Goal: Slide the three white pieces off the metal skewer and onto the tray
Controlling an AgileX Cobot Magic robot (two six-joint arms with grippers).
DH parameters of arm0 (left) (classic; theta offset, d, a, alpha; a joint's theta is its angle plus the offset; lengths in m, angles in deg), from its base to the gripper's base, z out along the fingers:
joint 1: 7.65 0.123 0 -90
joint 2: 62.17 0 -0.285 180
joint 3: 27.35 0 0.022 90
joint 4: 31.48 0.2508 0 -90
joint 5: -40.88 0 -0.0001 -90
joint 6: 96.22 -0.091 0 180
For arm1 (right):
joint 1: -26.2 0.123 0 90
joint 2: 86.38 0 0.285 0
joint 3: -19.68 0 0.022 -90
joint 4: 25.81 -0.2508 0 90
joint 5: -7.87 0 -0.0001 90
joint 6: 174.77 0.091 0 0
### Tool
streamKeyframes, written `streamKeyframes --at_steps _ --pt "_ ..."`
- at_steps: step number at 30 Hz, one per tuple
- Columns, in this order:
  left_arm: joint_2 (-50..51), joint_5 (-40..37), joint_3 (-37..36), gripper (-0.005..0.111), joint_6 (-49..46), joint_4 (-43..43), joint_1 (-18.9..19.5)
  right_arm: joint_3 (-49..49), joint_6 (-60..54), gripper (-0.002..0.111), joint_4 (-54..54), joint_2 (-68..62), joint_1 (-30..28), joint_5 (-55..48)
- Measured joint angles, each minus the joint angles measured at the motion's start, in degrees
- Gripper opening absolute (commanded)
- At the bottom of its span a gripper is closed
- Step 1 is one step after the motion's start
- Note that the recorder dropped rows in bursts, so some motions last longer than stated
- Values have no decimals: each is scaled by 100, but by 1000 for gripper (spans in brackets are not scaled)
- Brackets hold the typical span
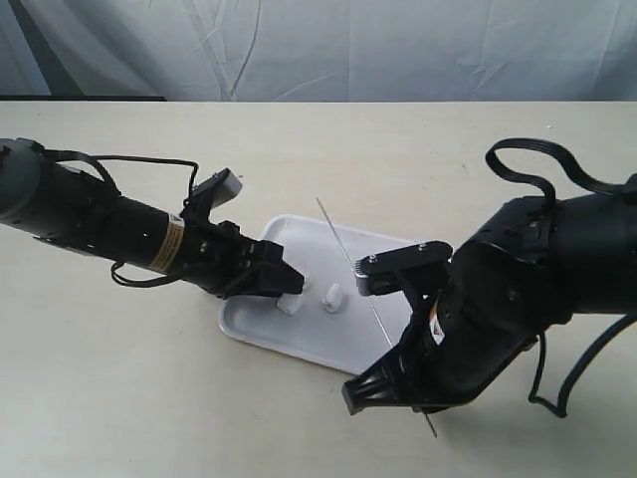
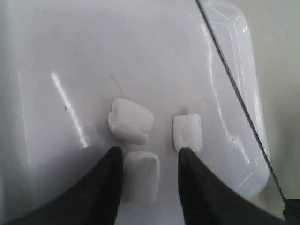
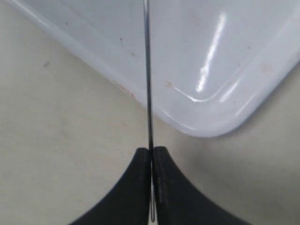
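All three white pieces lie loose on the white tray (image 1: 299, 339), none on the skewer. Two of them (image 2: 131, 121) (image 2: 140, 176) touch each other, and the third (image 2: 187, 132) lies apart to one side. My left gripper (image 2: 150, 157) hangs open just over the tray, with the nearer piece lying between its fingers against one of them. The thin metal skewer (image 1: 337, 239) slants bare above the tray's right part. My right gripper (image 3: 151, 152) is shut on the skewer (image 3: 147, 70) near its end, off the tray's corner (image 3: 211, 126).
The tray sits mid-table on a pale beige tabletop (image 1: 119, 398). A grey cloth backdrop (image 1: 318, 50) hangs behind the table's far edge. The bulky right arm (image 1: 498, 299) covers the tray's right corner, and its cable loops above it.
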Motion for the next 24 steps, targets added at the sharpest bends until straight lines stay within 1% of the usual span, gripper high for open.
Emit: streamKeyframes --at_steps 6,10,12,15,17,19,24 --pt "-56 -69 0 38 -169 1 0 96 129 -1 96 -64 -11 206" --pt "-353 -219 0 38 -190 81 0 136 166 0 46 -339 -245 262" --pt "-560 -372 0 38 -190 252 0 136 166 6 20 -442 -337 235" --pt "-808 -598 0 38 -201 507 0 136 153 20 10 -486 -385 212" --pt "-925 -711 0 38 -211 572 0 136 141 27 10 -486 -385 202" --pt "-985 -757 0 38 -211 618 0 136 141 29 10 -486 -385 198" --pt "-1208 -836 0 38 -211 878 0 136 117 29 0 -471 -385 92"
